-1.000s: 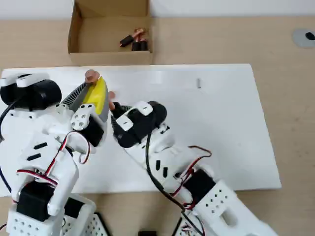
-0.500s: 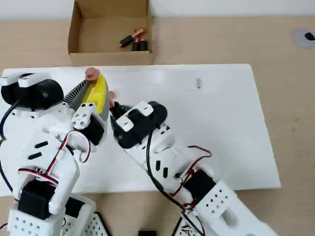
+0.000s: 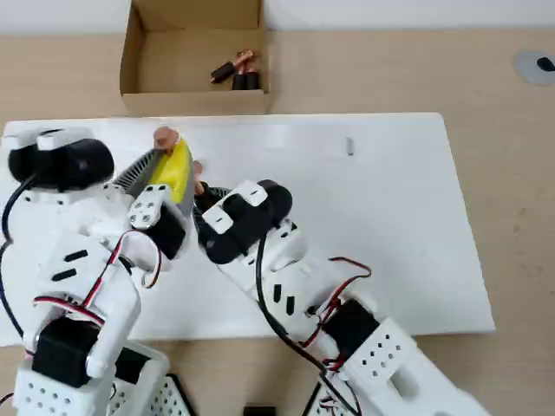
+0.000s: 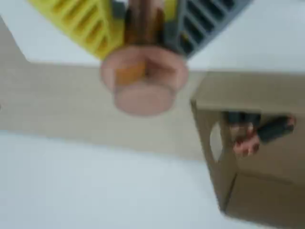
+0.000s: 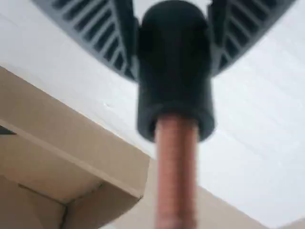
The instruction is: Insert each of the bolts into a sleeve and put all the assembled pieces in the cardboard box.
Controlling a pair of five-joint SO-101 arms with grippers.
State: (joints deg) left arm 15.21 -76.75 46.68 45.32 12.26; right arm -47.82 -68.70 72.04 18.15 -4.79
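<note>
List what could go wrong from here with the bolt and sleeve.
1. The left gripper pinches the bolt just behind its head, so it could tilt or slip.
2. The right gripper, holding the sleeve, sits close beside the left one, so they might collide.

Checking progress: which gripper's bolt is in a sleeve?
The bolt in the right gripper: its shank sticks out of a sleeve. The left gripper holds a bare bolt.
</note>
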